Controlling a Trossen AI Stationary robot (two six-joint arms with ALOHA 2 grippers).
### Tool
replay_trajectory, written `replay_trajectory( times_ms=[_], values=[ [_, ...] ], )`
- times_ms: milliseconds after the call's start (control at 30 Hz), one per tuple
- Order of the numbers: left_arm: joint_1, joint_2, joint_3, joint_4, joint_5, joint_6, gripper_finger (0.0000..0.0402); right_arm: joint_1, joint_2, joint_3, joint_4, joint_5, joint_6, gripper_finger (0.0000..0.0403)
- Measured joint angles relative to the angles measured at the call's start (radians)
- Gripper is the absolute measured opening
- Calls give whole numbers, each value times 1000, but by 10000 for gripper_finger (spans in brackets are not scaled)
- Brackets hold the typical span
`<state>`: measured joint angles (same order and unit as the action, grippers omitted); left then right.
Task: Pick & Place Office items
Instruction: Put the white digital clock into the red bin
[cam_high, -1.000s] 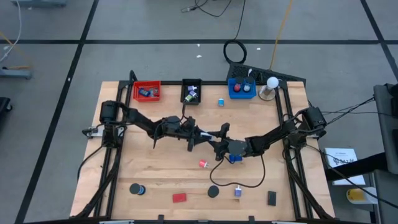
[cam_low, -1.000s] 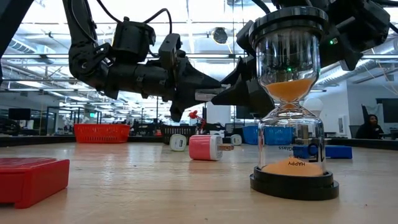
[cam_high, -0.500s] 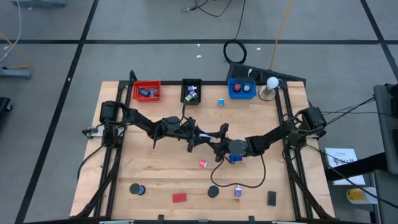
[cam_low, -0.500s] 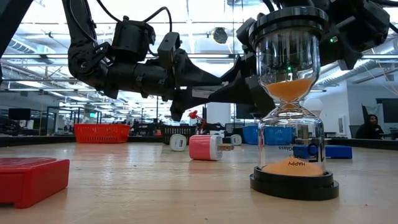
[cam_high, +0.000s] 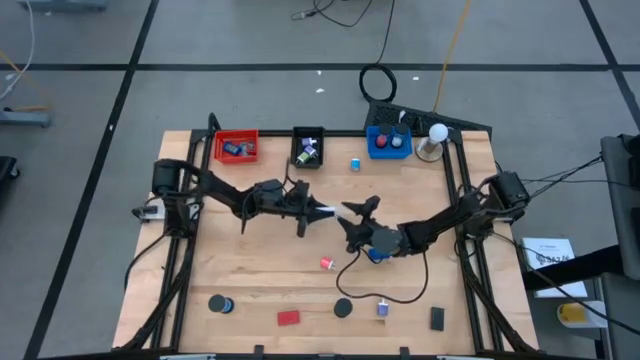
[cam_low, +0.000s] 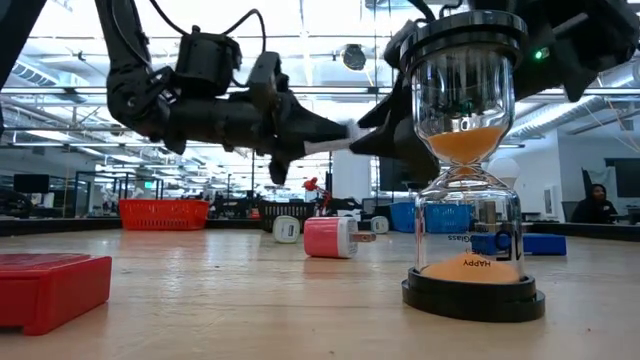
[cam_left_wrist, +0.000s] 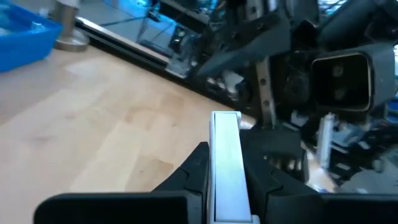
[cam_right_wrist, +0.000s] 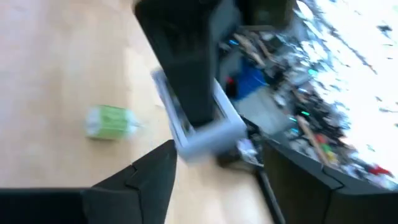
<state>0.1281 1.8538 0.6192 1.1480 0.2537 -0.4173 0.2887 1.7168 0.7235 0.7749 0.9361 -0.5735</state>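
My left gripper (cam_high: 318, 210) hovers over the table's middle, shut on a flat white bar (cam_high: 328, 210) that sticks out toward the table's right. The bar also shows in the left wrist view (cam_left_wrist: 227, 162) and the low view (cam_low: 335, 141). My right gripper (cam_high: 359, 212) faces it from the right, open, with its fingers apart on either side of the bar's free end (cam_right_wrist: 208, 134) and touching nothing. Small office items lie loose on the wood: a pink block (cam_high: 327, 263), a blue piece (cam_high: 378, 255) under the right arm and a blue-white piece (cam_high: 355, 164). My left gripper pinches the white bar between its two fingers (cam_left_wrist: 193, 177), which lie along the bar's long sides (cam_left_wrist: 225, 186). It comes roughly level from the table's left. The bar is lifted clear of the table, and its free end (cam_left_wrist: 226, 118) points toward my right gripper.
A red tray (cam_high: 236, 146), a black tray (cam_high: 308, 147) and a blue tray (cam_high: 388, 142) line the far edge beside a white ball lamp (cam_high: 437, 133). Near the front edge are an hourglass (cam_low: 468, 170), a red block (cam_high: 288, 318), a black block (cam_high: 437, 318) and a purple piece (cam_high: 382, 308).
The two grippers stood together at the white bar. My left gripper has drawn back toward the table's left and risen slightly, taking the bar with it. The bar now shows in the gap between the two grippers.
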Motion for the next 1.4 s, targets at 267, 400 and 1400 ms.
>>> replay_trajectory(
  times_ms=[267, 400, 1400],
  values=[
    [43, -297, -196, -178, -282, 96, 60, 20, -127, -3, -208, 137, 105, 252],
    [59, -493, -313, -230, -438, 101, 50, 20, -163, -3, -293, 138, 190, 211],
    [655, -649, -451, -567, -759, 15, 54, 19, -167, -5, -316, 106, 225, 12]
  ],
)
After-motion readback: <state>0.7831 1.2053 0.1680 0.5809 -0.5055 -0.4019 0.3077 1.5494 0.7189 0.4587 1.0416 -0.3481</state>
